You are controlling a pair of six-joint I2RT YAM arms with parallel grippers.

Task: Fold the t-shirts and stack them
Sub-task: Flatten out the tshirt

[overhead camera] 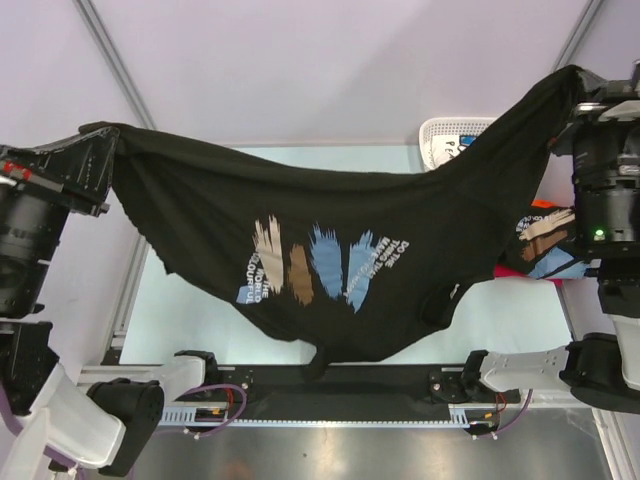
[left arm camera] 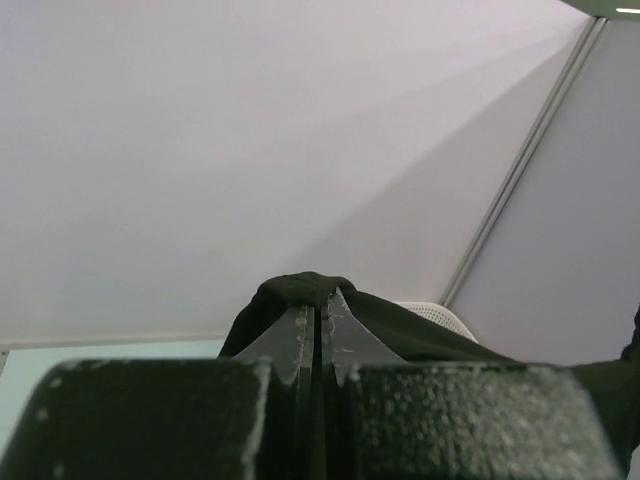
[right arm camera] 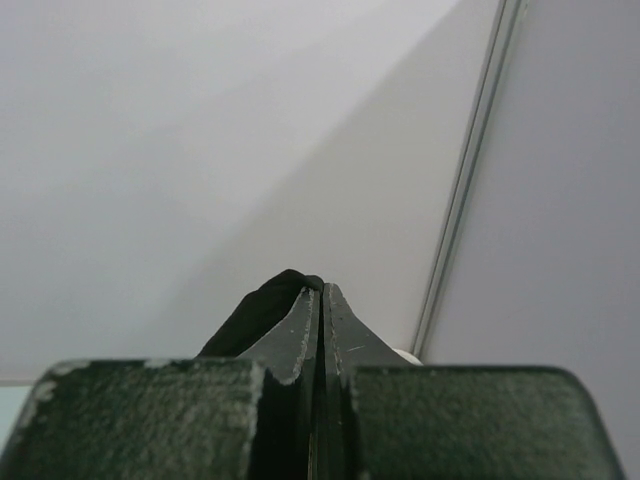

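A black t-shirt point(overhead camera: 330, 215) with tan, light-blue and white brush-stroke print hangs stretched in the air between my two grippers, its lower edge near the table's front. My left gripper point(overhead camera: 100, 140) is shut on its left corner; black cloth point(left arm camera: 300, 290) bunches over the fingertips in the left wrist view. My right gripper point(overhead camera: 580, 85) is shut on its right corner; a fold of black cloth point(right arm camera: 265, 305) shows in the right wrist view. At the right, another black printed shirt point(overhead camera: 545, 240) lies on a red one point(overhead camera: 565, 278).
A white lattice basket point(overhead camera: 445, 140) stands at the back right, partly behind the hanging shirt; it also shows in the left wrist view point(left arm camera: 435, 315). The pale table point(overhead camera: 190, 310) lies below. The arm bases sit along the front rail point(overhead camera: 330, 385).
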